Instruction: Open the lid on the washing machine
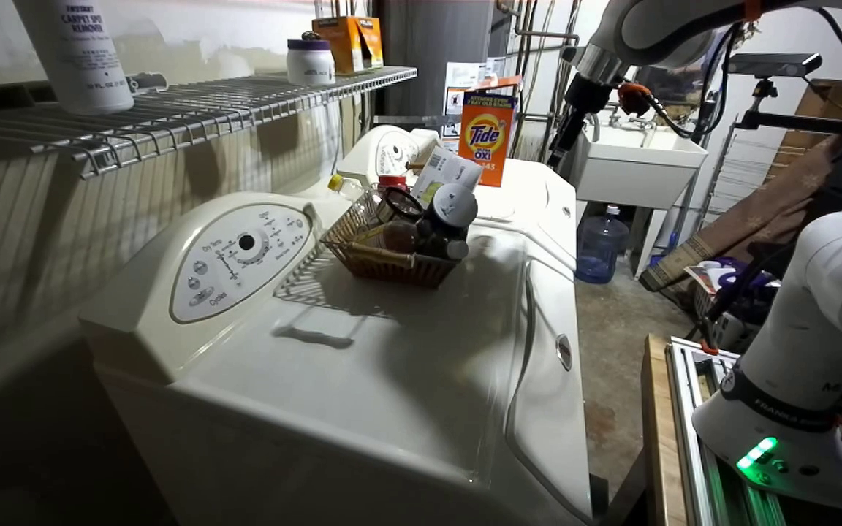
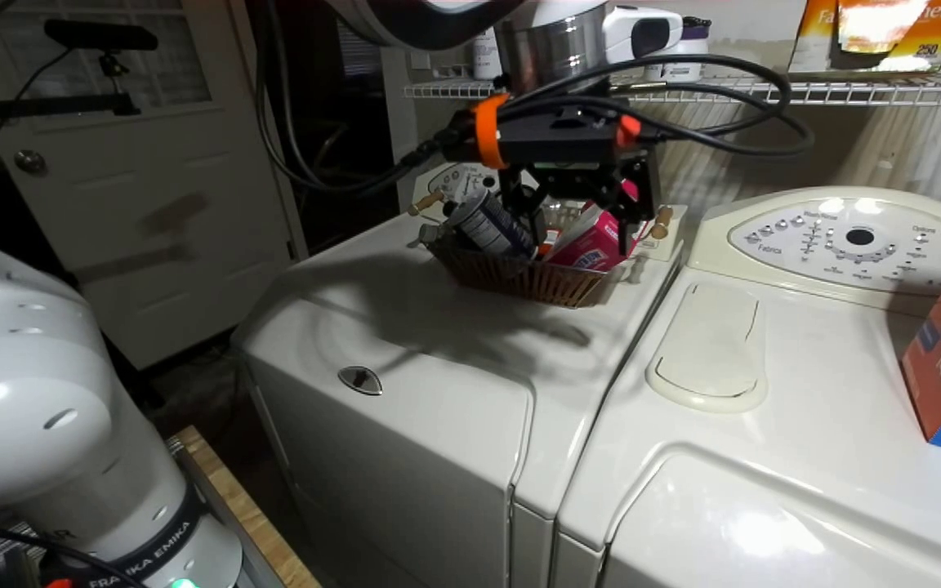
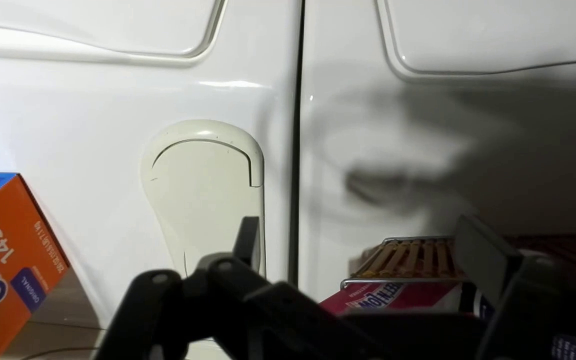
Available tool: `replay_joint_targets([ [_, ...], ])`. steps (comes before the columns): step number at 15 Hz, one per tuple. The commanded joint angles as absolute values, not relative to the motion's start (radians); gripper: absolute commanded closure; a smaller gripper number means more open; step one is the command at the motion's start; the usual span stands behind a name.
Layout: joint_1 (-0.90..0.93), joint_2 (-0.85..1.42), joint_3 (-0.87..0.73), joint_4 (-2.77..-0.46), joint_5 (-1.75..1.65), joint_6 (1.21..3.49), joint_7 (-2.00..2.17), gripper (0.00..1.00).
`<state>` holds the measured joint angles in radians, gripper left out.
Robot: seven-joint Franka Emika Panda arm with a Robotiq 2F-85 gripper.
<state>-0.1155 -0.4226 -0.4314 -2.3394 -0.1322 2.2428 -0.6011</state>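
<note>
The washing machine is a white top-loader with a control panel (image 2: 854, 237). Its lid (image 2: 764, 523) is a white contoured panel at the front and looks shut. The lid also shows at the upper left of the wrist view (image 3: 83, 20). A beige oblong cover (image 2: 707, 347) sits on the washer's top, lying flat; in the wrist view (image 3: 203, 185) it is behind my left finger. My gripper (image 3: 368, 245) is open and empty, fingers wide apart. It hangs in the air near the seam between the two machines, also seen in both exterior views (image 1: 554, 157) (image 2: 581, 237).
A dryer (image 2: 430, 457) stands beside the washer. A wicker basket (image 2: 511, 282) with jars and a pink box (image 2: 593, 245) sits on it, close to the gripper. An orange Tide box (image 1: 487, 139) stands on the washer. A wire shelf (image 1: 245, 102) runs along the wall.
</note>
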Motion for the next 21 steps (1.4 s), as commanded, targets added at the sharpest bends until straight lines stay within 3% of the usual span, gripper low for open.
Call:
replay_joint_targets([
  [1,-0.131,-0.359,-0.429,-2.290,-0.068,2.229,-0.592,0.00],
  [10,-0.097,0.018,-0.641,-2.054,0.456,2.256,-0.926,0.00],
  [15,-0.320,0.254,-0.512,-1.834,0.616,2.196,-1.014,0.00],
  [16,-0.322,0.127,-0.477,-1.962,0.564,2.239,-1.019,0.00],
  [21,-0.385,0.231,-0.435,-1.868,0.560,2.236,-1.003,0.00],
])
